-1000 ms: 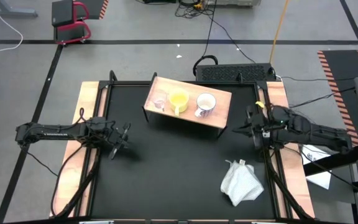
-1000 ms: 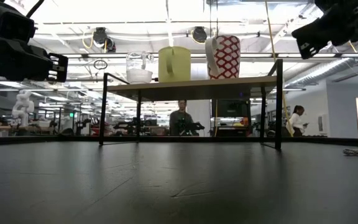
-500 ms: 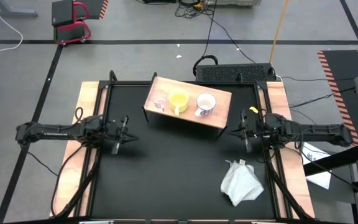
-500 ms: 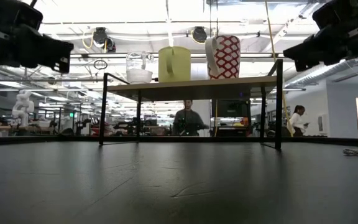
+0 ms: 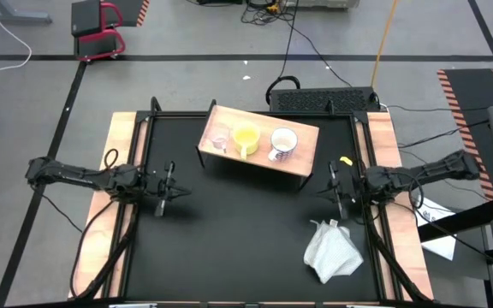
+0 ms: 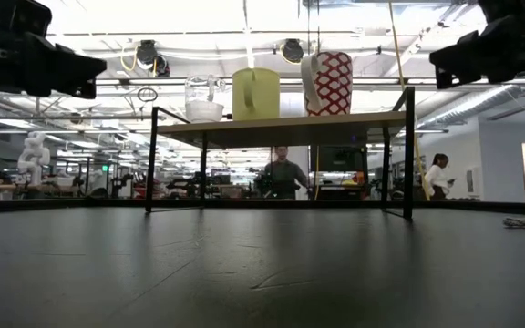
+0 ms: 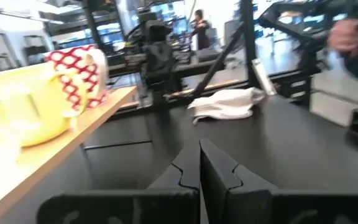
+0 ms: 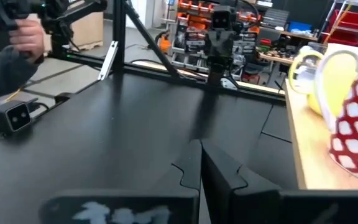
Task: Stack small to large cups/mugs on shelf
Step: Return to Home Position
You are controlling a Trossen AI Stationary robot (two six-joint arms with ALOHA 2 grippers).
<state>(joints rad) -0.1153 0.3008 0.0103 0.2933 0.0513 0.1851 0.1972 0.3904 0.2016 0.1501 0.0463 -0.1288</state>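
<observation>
Mugs are all sitting up on the wooden shelf (image 5: 304,147), lined up in a row along it. The small clear glass cup (image 5: 220,142) is standing at the left end, the yellow mug (image 5: 246,137) is sitting just beside it in the middle, and the white mug with the red lattice pattern (image 5: 282,143) is standing to the right of that. All three are standing upright. In the low view the yellow one and the patterned one are looking close together, but I can't tell if they're actually touching. The shelf itself is sitting at the far middle of the black desk (image 5: 246,239), turned a bit askew to the edges.

Left claw (image 5: 171,189) is hovering over the left side of the desk, well apart from the shelf and pointing in toward the middle. Its wrist view is showing the two fingers pressed flat together with nothing between them. Right claw (image 5: 330,190) is doing the mirror thing on the right side, hanging up off the desk near the right edge, fingers also pinched closed and holding nothing.

A crumpled white cloth (image 5: 332,251) is lying on the desk near the front right, close to the right claw. A person (image 6: 285,173) is standing in the room behind, showing under the shelf in the low view.
</observation>
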